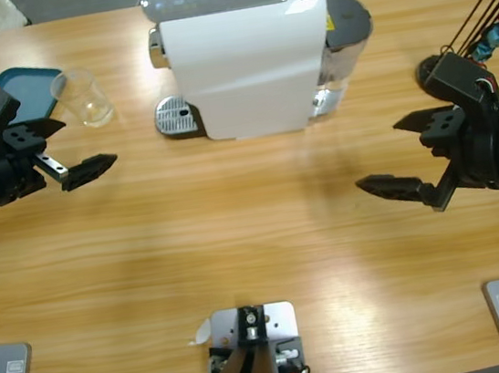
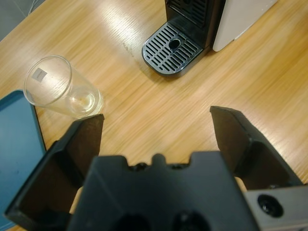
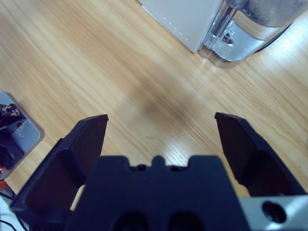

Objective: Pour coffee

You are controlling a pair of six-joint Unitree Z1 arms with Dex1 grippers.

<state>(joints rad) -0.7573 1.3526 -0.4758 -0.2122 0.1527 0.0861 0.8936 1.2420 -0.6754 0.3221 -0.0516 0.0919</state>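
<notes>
So both arms are basically idling here, nothing picked up yet. The left gripper (image 1: 74, 147) hangs over the table near its left edge with its jaws spread wide and empty, and the right gripper (image 1: 404, 155) is the same story over by the right edge, jaws apart, holding nothing.

The glass (image 1: 83, 98) stands upright near the table's far left corner, just beside a blue tray (image 1: 20, 83), and from the left wrist camera you can see it's empty. The white coffee machine (image 1: 246, 58) sits at the middle of the far edge with its drip grate (image 1: 176, 117) sticking out toward the glass, and the grate has nothing on it.

My read: this is the very start, the approach step. The left arm is the obvious one to go for the glass since it's near and already pointed roughly that way. Next move would be bringing those open jaws around the glass's wall and closing gently, because a clear, thin-walled tumbler like that could slip or tip. I can't see any second cup to pour into, so where the coffee ends up is unclear
</notes>
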